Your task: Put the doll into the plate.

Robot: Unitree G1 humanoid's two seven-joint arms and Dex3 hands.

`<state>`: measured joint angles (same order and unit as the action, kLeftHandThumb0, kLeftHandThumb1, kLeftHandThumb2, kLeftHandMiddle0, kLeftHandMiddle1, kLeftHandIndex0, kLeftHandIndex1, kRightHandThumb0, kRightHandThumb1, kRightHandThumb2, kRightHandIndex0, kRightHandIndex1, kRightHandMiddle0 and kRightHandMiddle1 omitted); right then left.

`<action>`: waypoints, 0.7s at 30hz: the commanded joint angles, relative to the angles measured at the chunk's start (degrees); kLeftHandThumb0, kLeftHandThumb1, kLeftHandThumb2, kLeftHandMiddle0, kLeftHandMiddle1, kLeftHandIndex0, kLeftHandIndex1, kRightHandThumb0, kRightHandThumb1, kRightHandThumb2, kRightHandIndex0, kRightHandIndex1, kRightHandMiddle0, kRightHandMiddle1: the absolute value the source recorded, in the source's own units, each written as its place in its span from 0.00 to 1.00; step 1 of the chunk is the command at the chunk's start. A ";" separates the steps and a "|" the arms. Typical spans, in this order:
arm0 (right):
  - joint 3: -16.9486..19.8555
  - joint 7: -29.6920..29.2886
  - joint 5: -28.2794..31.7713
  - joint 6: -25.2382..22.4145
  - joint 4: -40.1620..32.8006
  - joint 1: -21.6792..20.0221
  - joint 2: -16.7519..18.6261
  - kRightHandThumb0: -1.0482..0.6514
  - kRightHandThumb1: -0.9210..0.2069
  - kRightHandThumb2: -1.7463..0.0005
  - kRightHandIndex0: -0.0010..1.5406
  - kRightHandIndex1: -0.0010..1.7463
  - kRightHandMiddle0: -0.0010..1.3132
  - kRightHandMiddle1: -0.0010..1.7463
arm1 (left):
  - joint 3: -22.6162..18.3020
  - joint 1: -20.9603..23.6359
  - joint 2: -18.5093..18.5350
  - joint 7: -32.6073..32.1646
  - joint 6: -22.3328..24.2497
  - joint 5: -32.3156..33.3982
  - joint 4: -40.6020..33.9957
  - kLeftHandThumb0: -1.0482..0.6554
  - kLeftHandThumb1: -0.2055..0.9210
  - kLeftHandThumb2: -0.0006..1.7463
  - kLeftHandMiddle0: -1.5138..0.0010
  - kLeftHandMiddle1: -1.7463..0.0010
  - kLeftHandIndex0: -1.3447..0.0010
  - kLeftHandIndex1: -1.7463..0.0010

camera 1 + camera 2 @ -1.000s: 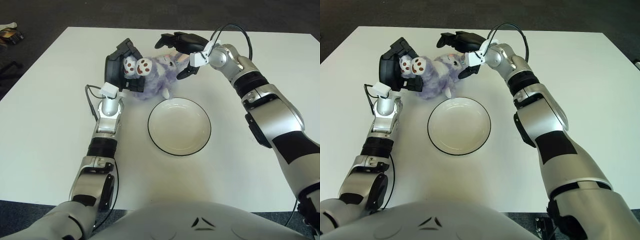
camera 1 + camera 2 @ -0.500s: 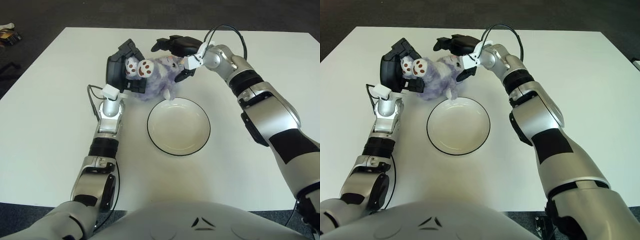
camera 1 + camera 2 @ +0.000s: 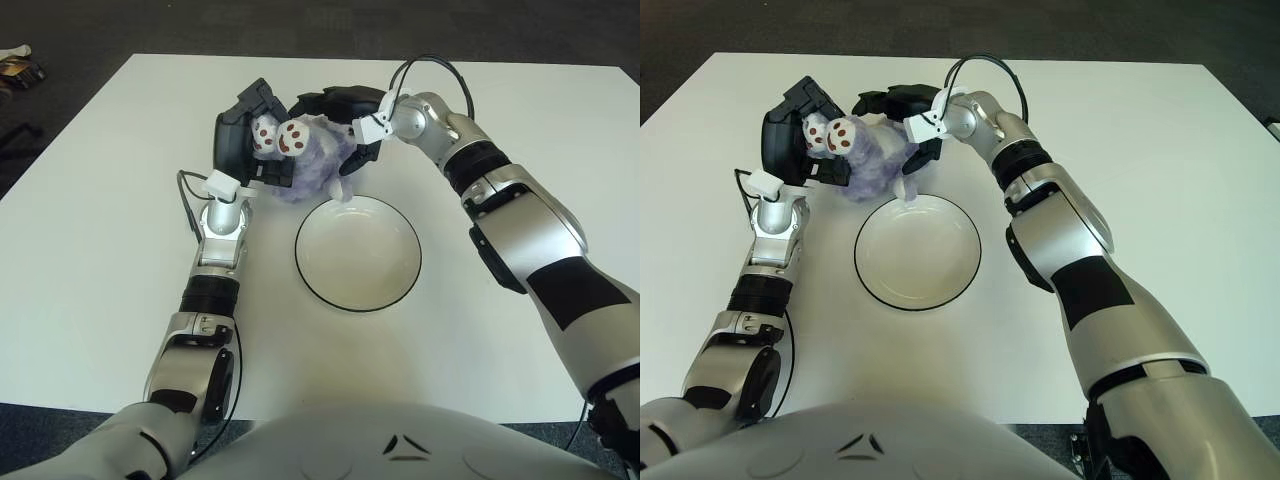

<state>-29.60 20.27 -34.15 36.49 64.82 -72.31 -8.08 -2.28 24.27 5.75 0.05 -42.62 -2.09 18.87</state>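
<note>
Surface: white table, matte and pretty bare, with a dark carpeted floor around its far edge. Some small clutter sits on the floor at the far left corner, can't make out what it is.

Plate: white plate with a thin dark rim, flat on the table in front of the robot, nothing in it.

Doll: fuzzy purple doll just behind the plate's far-left rim, not in the plate. Two white paw pads with brown spots stick up toward the left hand. Looks like it's propped between both hands, can't really tell if it's resting on the table or lifted a bit.

Left hand: left hand is on the doll's left side, dark fingers curled in against the paw end so it's gripping that side.

Right hand: right hand comes over the doll from the far right, fingers draped across the top and back of the plush, thumb side tucked under near the plate. It's open, not closed on the doll.

Arm pose: left forearm runs nearly straight up the table from the body with the wrist cocked back. Right arm reaches far out and bends inward at the elbow, forearm pointing left, a black cable looping over the wrist.
</note>
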 commanded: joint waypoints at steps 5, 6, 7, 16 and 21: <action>-2.85 0.39 -3.17 -0.98 0.63 -3.59 0.45 0.36 0.70 0.38 0.03 0.40 0.00 0.41 | -0.15 0.73 -0.47 -0.67 -0.39 -1.18 0.04 0.96 0.24 0.93 0.46 0.00 0.21 0.00; -3.29 0.34 -3.52 -1.04 0.68 -3.77 0.70 0.37 0.71 0.37 0.03 0.41 0.00 0.43 | -0.16 0.70 -0.51 -0.85 -0.24 -1.51 -0.04 0.96 0.24 0.93 0.46 0.00 0.21 0.00; -3.58 0.29 -3.76 -1.08 0.74 -3.89 0.90 0.38 0.72 0.36 0.04 0.43 0.00 0.44 | -0.17 0.69 -0.53 -0.99 -0.15 -1.74 -0.09 0.96 0.24 0.93 0.46 0.00 0.21 0.00; -7.24 -1.79 -7.63 -3.28 2.29 -4.46 2.56 0.36 0.72 0.36 0.09 0.53 0.00 0.56 | 0.09 0.60 -0.61 -1.85 0.16 -3.16 -0.26 0.96 0.23 0.94 0.45 0.00 0.21 0.00; -8.43 -2.37 -8.88 -4.19 2.28 -4.23 2.77 0.31 0.64 0.40 0.12 0.56 0.00 0.54 | 0.32 0.03 -0.65 -1.39 1.28 -2.83 -1.51 0.96 0.23 0.94 0.45 0.00 0.20 0.00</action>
<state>-37.16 18.50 -41.73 32.96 66.73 -75.59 -5.25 -2.16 24.31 5.17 -1.43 -42.15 -4.97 18.64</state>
